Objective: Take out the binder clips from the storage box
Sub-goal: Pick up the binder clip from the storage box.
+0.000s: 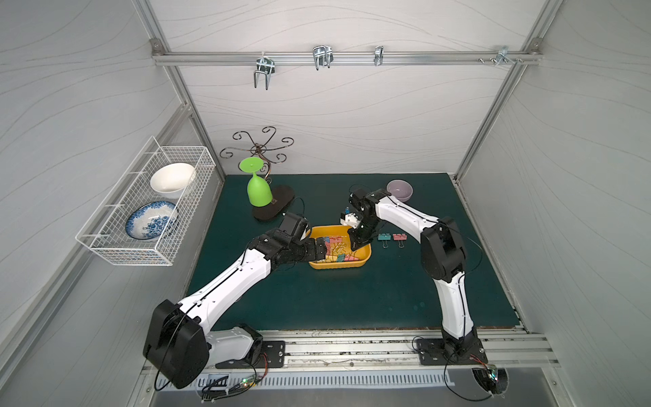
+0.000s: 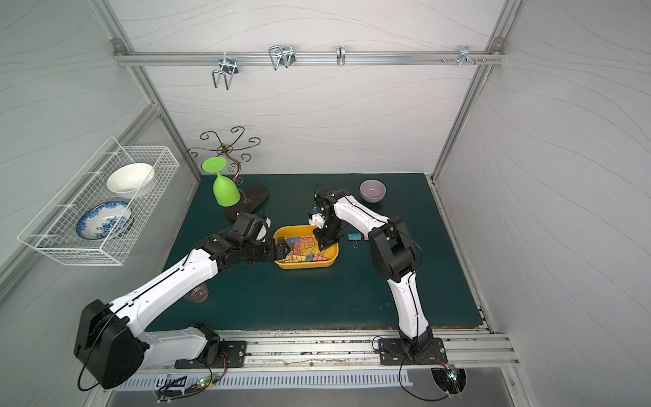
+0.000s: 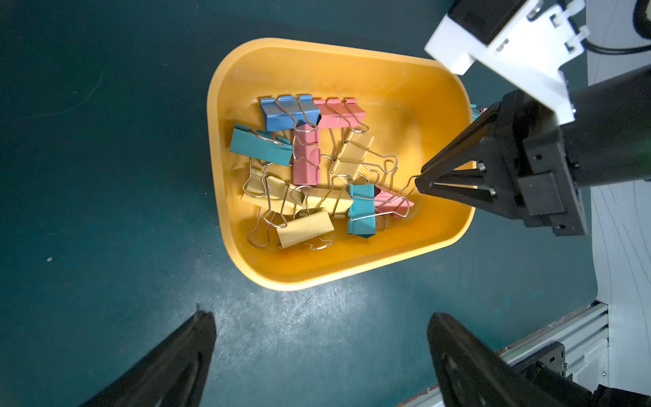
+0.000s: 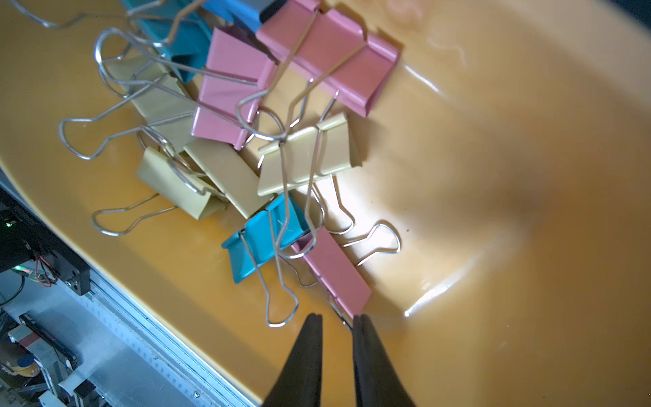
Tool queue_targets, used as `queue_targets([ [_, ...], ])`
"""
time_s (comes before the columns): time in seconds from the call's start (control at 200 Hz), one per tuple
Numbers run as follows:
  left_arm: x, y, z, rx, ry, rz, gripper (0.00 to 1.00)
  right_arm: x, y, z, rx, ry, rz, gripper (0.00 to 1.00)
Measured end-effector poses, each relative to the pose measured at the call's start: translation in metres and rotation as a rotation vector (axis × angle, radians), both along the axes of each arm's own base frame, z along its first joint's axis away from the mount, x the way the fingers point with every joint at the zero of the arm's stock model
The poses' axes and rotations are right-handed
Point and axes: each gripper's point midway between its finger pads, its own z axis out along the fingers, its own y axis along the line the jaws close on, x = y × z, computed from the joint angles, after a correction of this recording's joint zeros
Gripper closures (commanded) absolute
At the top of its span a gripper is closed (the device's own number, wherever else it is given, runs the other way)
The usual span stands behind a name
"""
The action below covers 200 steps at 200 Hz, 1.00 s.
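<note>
Pick underway: right gripper [image 4: 337, 319] jaws nearly shut at pink clip [image 4: 334, 271] handle in box [image 3: 405, 105], grip unclear; left gripper [image 3: 318, 317] agape. Next: clench, lift out.

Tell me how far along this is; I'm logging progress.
Done: a teal clip and a pink clip lie on the mat. In hand: the right gripper is at a wire handle in the storage box, grip unclear. Left: about ten clips inside.

L arm [image 1: 232, 278], R arm [image 1: 452, 306]: white shells, blk joints, blk cables; R tool [image 4: 336, 319] blk, tapered.
</note>
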Motion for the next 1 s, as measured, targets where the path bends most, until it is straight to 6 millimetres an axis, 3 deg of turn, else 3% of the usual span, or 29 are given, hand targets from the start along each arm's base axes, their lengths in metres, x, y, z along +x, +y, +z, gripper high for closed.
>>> queue_targets([
  [0.285, 0.000, 0.000, 0.000, 0.000, 0.000, 0.000, 0.02, 0.003, -0.002, -0.012, 0.006, 0.034, -0.009, 0.71],
  [0.565, 0.000, 0.000, 0.000, 0.000, 0.000, 0.000, 0.01, 0.010, 0.001, -0.009, 0.056, 0.036, -0.027, 0.87],
  [0.65, 0.000, 0.000, 0.000, 0.000, 0.000, 0.000, 0.01, 0.011, 0.000, -0.008, 0.059, 0.035, -0.031, 0.97],
  [0.875, 0.000, 0.000, 0.000, 0.000, 0.000, 0.000, 0.02, 0.017, -0.004, 0.014, 0.060, -0.030, -0.049, 1.00],
  [1.0, 0.000, 0.000, 0.000, 0.000, 0.000, 0.000, 0.02, 0.024, -0.011, 0.036, 0.042, -0.114, -0.071, 0.99],
])
